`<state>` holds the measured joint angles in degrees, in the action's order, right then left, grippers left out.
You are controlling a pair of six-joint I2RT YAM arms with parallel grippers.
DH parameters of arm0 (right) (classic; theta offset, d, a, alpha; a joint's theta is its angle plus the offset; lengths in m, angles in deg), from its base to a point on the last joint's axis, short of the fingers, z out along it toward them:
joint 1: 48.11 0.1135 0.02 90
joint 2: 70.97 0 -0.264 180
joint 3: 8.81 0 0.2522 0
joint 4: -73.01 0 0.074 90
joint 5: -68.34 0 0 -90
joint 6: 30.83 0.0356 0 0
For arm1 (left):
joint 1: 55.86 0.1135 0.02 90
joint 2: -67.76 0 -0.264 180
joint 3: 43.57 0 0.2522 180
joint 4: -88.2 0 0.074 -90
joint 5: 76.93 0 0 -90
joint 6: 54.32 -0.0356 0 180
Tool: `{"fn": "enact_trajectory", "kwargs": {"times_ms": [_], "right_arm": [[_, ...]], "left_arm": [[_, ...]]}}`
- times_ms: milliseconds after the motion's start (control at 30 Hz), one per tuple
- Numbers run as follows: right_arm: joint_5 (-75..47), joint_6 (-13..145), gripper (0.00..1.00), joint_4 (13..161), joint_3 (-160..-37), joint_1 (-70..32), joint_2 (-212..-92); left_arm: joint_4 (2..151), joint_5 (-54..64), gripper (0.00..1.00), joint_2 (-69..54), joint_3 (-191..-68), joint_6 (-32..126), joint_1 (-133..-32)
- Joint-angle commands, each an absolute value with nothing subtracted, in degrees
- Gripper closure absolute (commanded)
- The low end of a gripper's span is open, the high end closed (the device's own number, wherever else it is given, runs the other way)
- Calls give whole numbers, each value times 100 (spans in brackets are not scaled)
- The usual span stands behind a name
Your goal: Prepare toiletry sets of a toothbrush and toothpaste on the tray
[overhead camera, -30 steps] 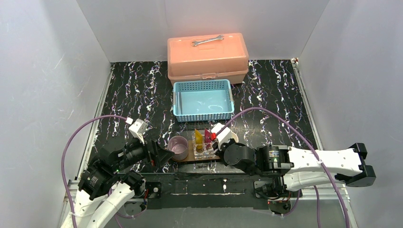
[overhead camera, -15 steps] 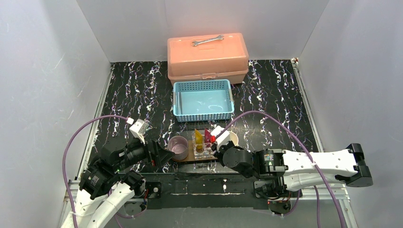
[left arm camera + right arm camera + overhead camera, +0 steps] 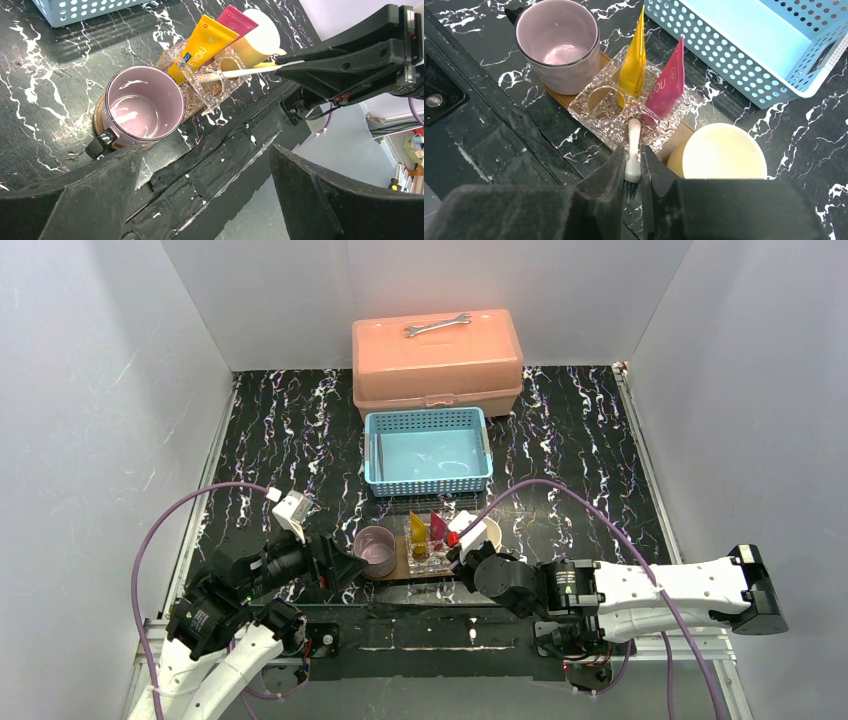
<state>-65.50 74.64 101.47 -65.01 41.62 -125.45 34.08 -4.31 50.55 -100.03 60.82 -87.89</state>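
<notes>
Hiding from overhead: toothbrush [image 3: 634, 134] bristles inside right gripper [image 3: 631, 156]

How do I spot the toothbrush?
In front of the blue basket lies a brown tray with a clear holder. A yellow tube and a pink tube stand in it; the toothbrush is the thin white stick near them, pinched by the right gripper.

Black table [image 3: 280, 440] with white and purple marble veins; salmon-pink toolbox [image 3: 436, 365]; steel-grey wrench [image 3: 437, 326]; light-blue basket [image 3: 430, 485], walls dotted with rows of holes; mauve-pink mug [image 3: 569, 75], black handle [image 3: 98, 145]; cream cup [image 3: 723, 152]; yellow tube [image 3: 634, 65], white lettering and a blue patch; magenta tube [image 3: 669, 82], paler lettering; clear holder [image 3: 676, 120], dimpled texture; dark-brown tray [image 3: 680, 135]; white brush [image 3: 633, 145]; black right gripper [image 3: 633, 160]; purple cables [image 3: 580, 495]; pale grey walls [image 3: 90, 390].
</notes>
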Motion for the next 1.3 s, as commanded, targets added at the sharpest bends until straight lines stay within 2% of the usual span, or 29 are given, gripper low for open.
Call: {"fn": "enact_trajectory", "kwargs": {"times_ms": [0,267,600,1000,1267], "right_arm": [[-6797,7394,99,9702,-6367,4171,-12375],[-6865,7403,92,9639,-6213,4171,-12357],[-6786,7429,73,9606,-6116,4167,-12328],[-6706,7449,67,9737,-6258,4176,-12258],[-6899,7316,64,10352,-7122,4171,-12381]], "left_arm": [[3445,-486,2,5056,-9961,6038,-8776],[3445,-486,2,5047,-9961,6044,-8776],[3445,-479,2,5036,-9961,6040,-8776],[3445,-486,2,5062,-9951,6039,-8778],[3445,-493,2,5102,-9945,6038,-8776]]}}
